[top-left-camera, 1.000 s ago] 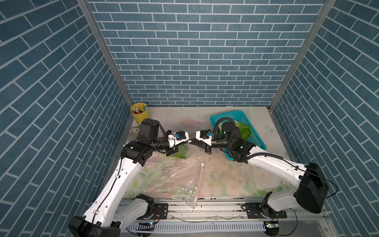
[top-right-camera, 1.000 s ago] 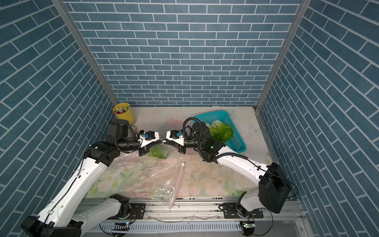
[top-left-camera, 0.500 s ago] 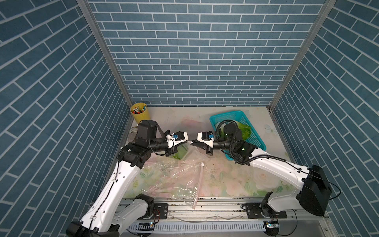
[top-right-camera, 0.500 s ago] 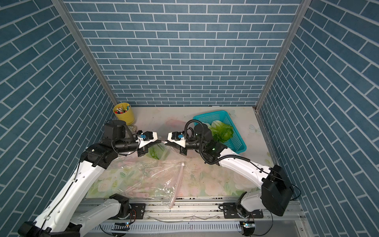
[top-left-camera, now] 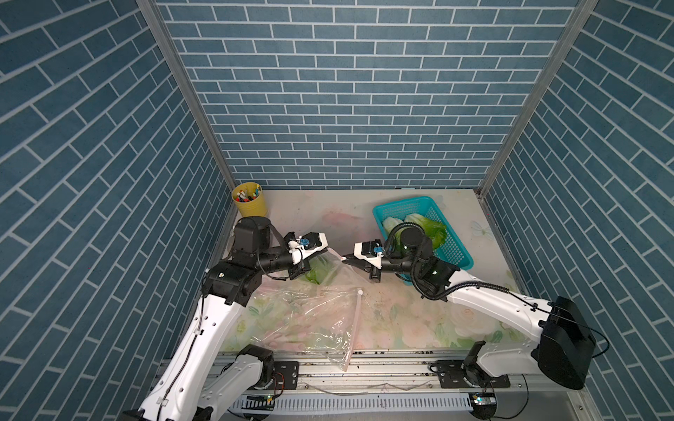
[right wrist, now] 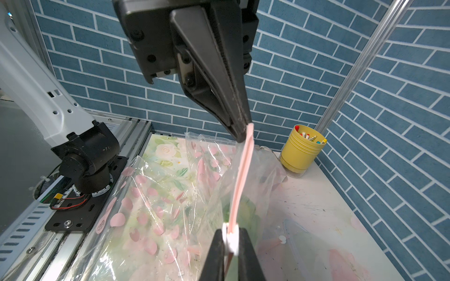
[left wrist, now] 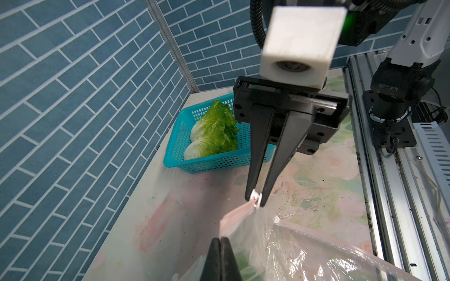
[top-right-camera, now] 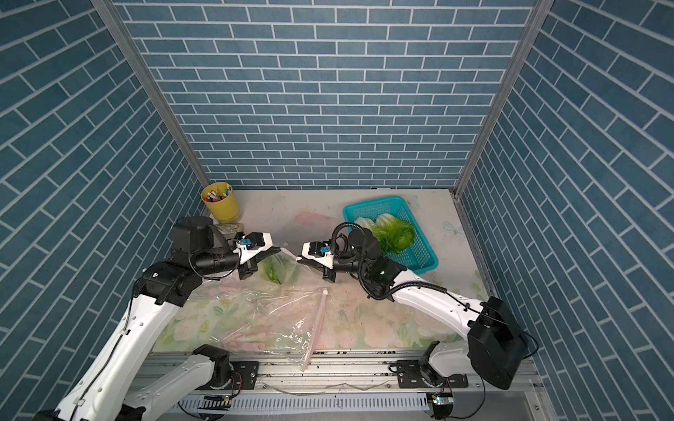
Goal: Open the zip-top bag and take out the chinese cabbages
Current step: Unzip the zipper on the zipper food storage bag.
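Wide floral table [top-left-camera: 317, 215] under everything. Up front, spare clear bag [top-left-camera: 310, 317] lay flat by rail. Mid-table, zip-top bag [top-right-camera: 291, 271] hung lifted between arms, one chinese cabbage [top-right-camera: 271, 272] inside. Back right, teal basket [top-left-camera: 456, 251] held two cabbages [top-right-camera: 390, 231] side by side. There, left gripper [right wrist: 242, 136] clenched tight on pink zip strip [right wrist: 241, 180]. Opposite, right gripper [left wrist: 255, 199] pinched white slider [left wrist: 256, 195] at strip's end. Strip ran stretched between both.
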Controlling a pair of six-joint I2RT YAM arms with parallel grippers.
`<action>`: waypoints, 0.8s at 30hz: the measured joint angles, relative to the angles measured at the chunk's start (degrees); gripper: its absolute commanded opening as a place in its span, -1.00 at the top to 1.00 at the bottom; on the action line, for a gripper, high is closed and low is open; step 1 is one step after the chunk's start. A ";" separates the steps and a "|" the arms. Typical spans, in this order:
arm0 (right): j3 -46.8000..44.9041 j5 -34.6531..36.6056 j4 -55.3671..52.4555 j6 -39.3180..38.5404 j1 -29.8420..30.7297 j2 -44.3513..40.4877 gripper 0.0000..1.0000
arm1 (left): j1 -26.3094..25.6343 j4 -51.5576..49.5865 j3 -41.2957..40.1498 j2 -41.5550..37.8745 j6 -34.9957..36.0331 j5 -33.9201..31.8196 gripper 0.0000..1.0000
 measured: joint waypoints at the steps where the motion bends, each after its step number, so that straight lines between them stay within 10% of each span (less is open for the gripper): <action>1: -0.61 0.20 0.11 0.00 0.02 -0.07 1.00 | 0.07 0.61 -0.50 -0.24 -0.46 -0.70 1.00; 24: -10.36 4.83 -0.57 0.22 -0.24 -3.28 1.00 | 0.92 6.38 -2.95 -2.78 -4.74 -9.16 1.00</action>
